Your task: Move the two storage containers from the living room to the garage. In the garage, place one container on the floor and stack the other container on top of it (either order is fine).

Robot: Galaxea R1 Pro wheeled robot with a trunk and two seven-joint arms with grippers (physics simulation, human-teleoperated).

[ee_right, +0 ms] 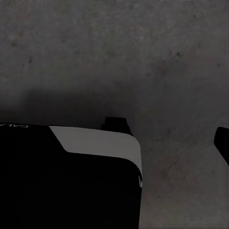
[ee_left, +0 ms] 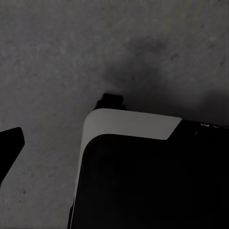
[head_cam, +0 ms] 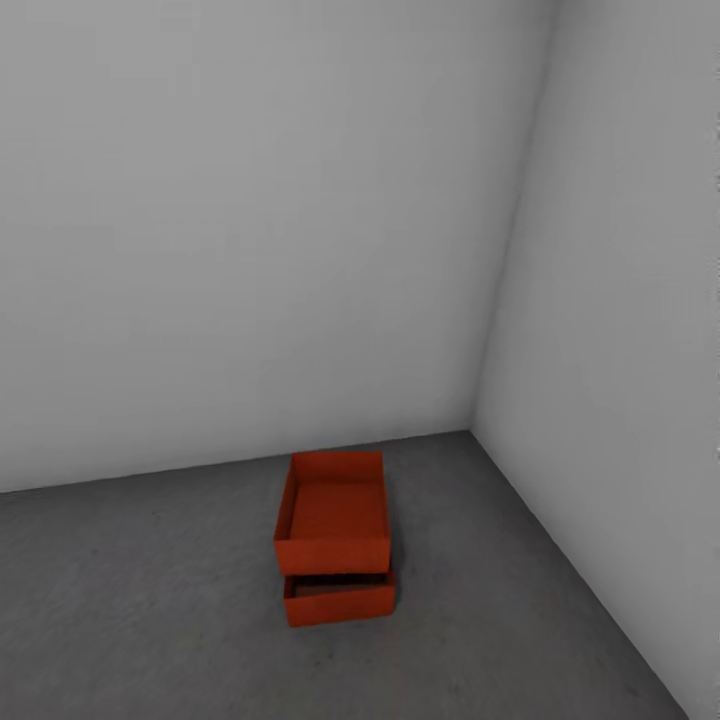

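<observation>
Resting stacked, two storage containers [head_cam: 333, 540] on garage floor [head_cam: 150, 600], gripper states seemingly unreadable

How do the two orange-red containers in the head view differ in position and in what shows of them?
The upper container rests on the lower container, which sits on the dark grey floor. The upper one shows its open inside and all its walls; of the lower one mostly the front wall shows. The upper one sits back toward the wall, leaving the lower one's front edge uncovered. Both share the same orange-red colour and rectangular shape.
</observation>
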